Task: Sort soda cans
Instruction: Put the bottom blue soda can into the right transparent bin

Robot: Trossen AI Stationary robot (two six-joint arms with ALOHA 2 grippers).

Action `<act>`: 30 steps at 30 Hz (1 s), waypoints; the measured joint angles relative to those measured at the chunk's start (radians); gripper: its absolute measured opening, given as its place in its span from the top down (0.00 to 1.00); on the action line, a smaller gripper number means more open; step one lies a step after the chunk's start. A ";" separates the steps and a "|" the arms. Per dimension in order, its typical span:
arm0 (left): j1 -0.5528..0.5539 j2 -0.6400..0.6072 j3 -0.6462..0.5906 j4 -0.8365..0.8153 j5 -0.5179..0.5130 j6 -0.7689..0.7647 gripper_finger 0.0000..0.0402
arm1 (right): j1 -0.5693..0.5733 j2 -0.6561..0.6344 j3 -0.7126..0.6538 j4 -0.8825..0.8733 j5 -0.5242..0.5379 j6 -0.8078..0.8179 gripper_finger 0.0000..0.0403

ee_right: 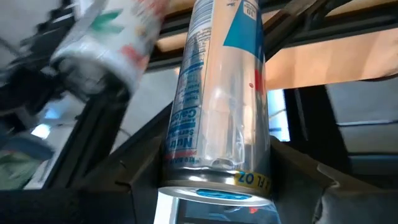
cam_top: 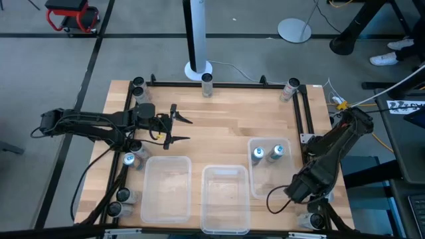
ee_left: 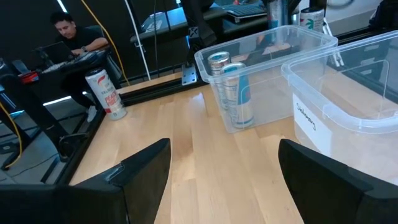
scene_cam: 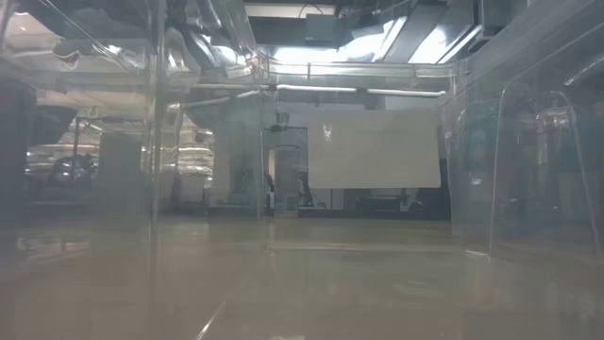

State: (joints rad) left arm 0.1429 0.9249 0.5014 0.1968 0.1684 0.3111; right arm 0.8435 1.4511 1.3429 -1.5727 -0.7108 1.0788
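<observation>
The right wrist view shows a silver and blue soda can (ee_right: 217, 99) between the fingers of my right gripper (ee_right: 214, 171), which is shut on it. In the high view this gripper is hidden under its own arm (cam_top: 322, 166), near the table's right front corner. Two more silver-blue cans (cam_top: 257, 154) (cam_top: 279, 151) stand upright in the right clear bin (cam_top: 265, 182). My left gripper (cam_top: 174, 130) stands open above the table's left part, nothing between its fingers (ee_left: 143, 171). My right gripper pinches the silver-blue can between its two fingers (ee_right: 121, 180), on the can's side wall close to the end nearest the wrist (ee_right: 214, 177). The fingers lie across the can. Its other end runs out of the picture.
Two further clear bins (cam_top: 166, 188) (cam_top: 226, 198) stand at the front middle. Cans stand along the table's edges: two far left (cam_top: 137, 83), one far middle (cam_top: 208, 81), one far right (cam_top: 290, 88), two left (cam_top: 129, 159), two front left (cam_top: 123, 196). A person (ee_left: 74, 37) sits beyond the table.
</observation>
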 joint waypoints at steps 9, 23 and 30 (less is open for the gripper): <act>0.000 0.000 0.000 0.002 0.000 0.000 0.28 | 0.001 -0.067 0.202 -0.003 0.163 0.147 0.43; 0.000 0.000 0.000 0.003 0.000 0.000 0.28 | 0.000 -0.088 0.254 0.001 0.322 0.102 0.43; 0.000 0.000 0.000 0.007 0.000 -0.007 0.28 | 0.000 -0.092 0.254 0.001 0.367 0.095 0.43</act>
State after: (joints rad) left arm 0.1425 0.9249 0.5014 0.2043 0.1684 0.3038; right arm 0.8436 1.3587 1.5970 -1.5713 -0.3440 1.1742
